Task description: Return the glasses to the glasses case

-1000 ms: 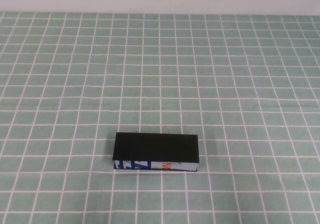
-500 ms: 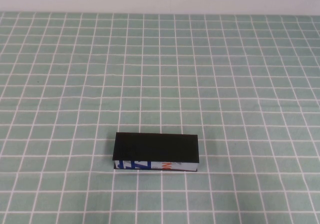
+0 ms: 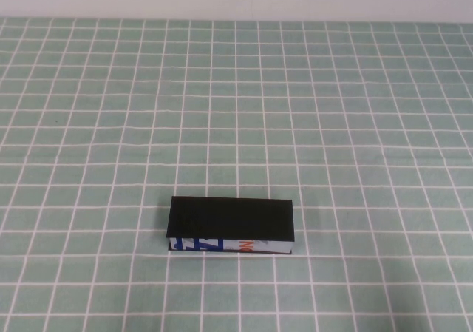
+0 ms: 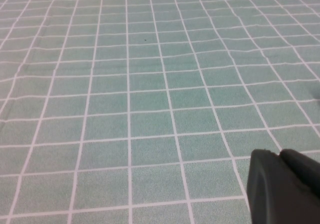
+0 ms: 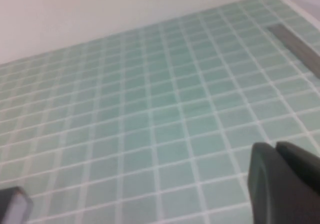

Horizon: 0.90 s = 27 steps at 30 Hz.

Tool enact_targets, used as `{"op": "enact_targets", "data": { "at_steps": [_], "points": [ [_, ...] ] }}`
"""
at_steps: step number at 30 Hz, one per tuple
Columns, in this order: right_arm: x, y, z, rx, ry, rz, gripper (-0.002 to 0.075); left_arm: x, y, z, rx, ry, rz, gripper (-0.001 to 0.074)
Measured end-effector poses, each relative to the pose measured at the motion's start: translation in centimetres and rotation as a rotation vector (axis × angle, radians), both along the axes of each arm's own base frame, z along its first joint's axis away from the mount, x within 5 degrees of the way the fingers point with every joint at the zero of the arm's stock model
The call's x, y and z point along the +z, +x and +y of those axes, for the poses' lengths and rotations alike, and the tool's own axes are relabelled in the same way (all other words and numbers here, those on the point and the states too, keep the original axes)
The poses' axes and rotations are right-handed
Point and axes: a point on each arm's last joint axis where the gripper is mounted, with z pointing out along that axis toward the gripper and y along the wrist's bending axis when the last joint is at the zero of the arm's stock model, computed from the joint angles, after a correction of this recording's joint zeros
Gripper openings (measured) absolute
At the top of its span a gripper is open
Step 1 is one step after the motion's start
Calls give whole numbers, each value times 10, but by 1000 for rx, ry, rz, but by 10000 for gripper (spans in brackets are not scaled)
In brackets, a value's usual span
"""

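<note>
Left gripper (image 4: 282,189) and right gripper (image 5: 285,184) each showed only as a dark finger edge in its own wrist view, both well away from the glasses case (image 3: 232,225) and holding nothing visible; both were fully shut. Case sat lid-down on the green checked cloth (image 3: 332,125), printed front toward the robot, glasses not visible anywhere, presumably inside. Risk: if the lid wasn't fully seated, any nudge could pop it
</note>
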Motion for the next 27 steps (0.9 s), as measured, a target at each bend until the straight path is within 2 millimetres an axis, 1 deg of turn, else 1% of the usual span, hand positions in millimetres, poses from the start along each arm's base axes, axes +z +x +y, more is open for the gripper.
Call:
{"op": "enact_targets", "data": {
  "at_steps": [4, 7, 11, 14, 20, 27],
  "points": [
    [-25, -6, -3, -39, -56, -7, -11, 0, 0, 0, 0, 2, 1, -2],
    [-43, -5, -5, -48, -95, 56, -11, 0, 0, 0, 1, 2, 0, -2],
    [-66, -4, -6, -50, -103, 140, -11, 0, 0, 0, 1, 0, 0, -2],
    [-66, -3, -6, -47, -114, 118, -11, 0, 0, 0, 1, 0, 1, -2],
    [-66, -3, -5, 0, -207, 111, -11, 0, 0, 0, 1, 0, 1, -2],
    [-65, -3, -3, 21, -215, 106, -11, 0, 0, 0, 1, 0, 1, -2]
  ]
}}
